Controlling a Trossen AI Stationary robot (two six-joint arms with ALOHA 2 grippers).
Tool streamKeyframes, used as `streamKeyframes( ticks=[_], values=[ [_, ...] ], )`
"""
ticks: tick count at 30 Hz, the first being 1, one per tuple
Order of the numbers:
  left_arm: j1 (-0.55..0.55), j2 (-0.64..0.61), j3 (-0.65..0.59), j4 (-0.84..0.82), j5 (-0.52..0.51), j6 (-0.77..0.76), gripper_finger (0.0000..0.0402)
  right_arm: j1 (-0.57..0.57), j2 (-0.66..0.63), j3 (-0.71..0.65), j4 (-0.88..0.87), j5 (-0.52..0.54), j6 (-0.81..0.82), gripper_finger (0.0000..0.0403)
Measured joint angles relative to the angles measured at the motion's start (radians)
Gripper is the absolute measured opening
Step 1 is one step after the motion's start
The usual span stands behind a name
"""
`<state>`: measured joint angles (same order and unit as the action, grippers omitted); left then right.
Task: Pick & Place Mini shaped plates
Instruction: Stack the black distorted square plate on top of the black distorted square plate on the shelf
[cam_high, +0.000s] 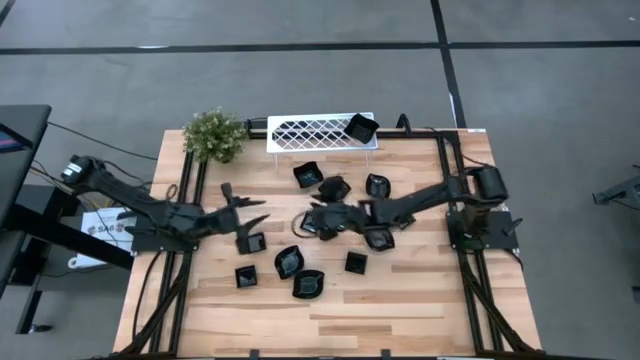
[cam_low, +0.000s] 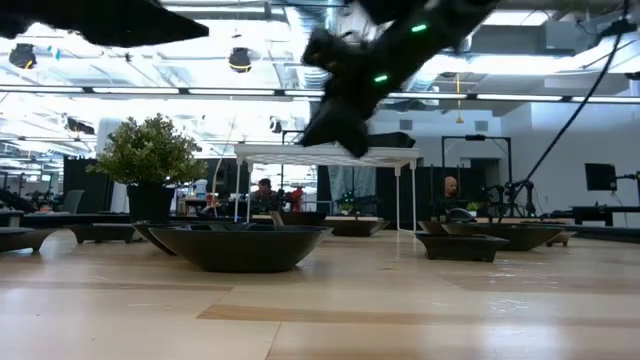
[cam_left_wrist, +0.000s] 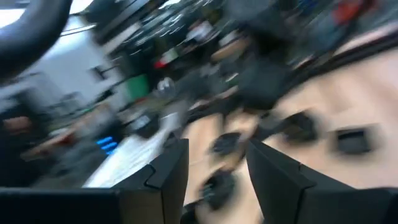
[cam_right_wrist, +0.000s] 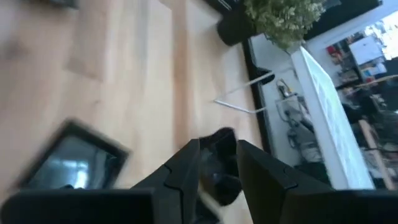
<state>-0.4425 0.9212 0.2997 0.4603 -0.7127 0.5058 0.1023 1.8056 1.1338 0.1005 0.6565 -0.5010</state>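
Observation:
Several glossy black mini shaped plates lie scattered mid-table, among them a square one (cam_high: 355, 262), a wavy one (cam_high: 309, 284) and one (cam_high: 307, 175) near the rack. Another plate (cam_high: 360, 128) rests on the white lattice rack (cam_high: 310, 132). My right gripper (cam_high: 318, 221) hovers above the table centre (cam_low: 335, 125), between the plates. In the right wrist view a dark shape shows right at its tip (cam_right_wrist: 217, 149), and a square plate (cam_right_wrist: 71, 163) lies on the wood beside it. My left gripper (cam_high: 250, 213) stands open well above the table, with nothing between its fingers (cam_left_wrist: 168, 174).
A small potted plant (cam_high: 214, 135) stands at the back left corner beside the rack. Black frame rails (cam_high: 190, 200) run along both table sides. The table's front strip holds no plates. In the low view a wide plate (cam_low: 240, 247) sits closest, and people sit at desks far behind.

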Motion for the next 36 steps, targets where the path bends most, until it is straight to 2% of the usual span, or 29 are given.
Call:
streamKeyframes(
  ticks=[4,8,11,16,21,29,36],
  values=[
    [0.001,-0.154,-0.070,-0.071,0.170,-0.076,0.0163,-0.043,0.103,0.128,-0.075,0.000,-0.097,0.0102],
    [0.001,-0.233,-0.118,-0.085,0.190,-0.095,0.0163,-0.079,0.183,0.268,-0.291,-0.010,-0.106,0.0102],
    [0.001,-0.244,-0.135,-0.088,0.190,-0.095,0.0163,-0.108,0.225,0.354,-0.437,-0.047,-0.080,0.0102],
    [0.006,-0.234,-0.139,-0.085,0.207,-0.095,0.0163,-0.141,0.284,0.443,-0.551,-0.130,-0.100,0.0102],
    [0.007,-0.226,-0.139,-0.086,0.224,-0.093,0.0163,-0.158,0.298,0.450,-0.605,-0.146,-0.159,0.0102],
    [0.007,-0.227,-0.139,-0.083,0.224,-0.093,0.0163,-0.199,0.304,0.451,-0.594,-0.207,-0.164,0.0102],
    [0.007,-0.227,-0.139,-0.081,0.224,-0.092,0.0163,-0.213,0.331,0.450,-0.593,-0.203,-0.169,0.0102]
  ],
)
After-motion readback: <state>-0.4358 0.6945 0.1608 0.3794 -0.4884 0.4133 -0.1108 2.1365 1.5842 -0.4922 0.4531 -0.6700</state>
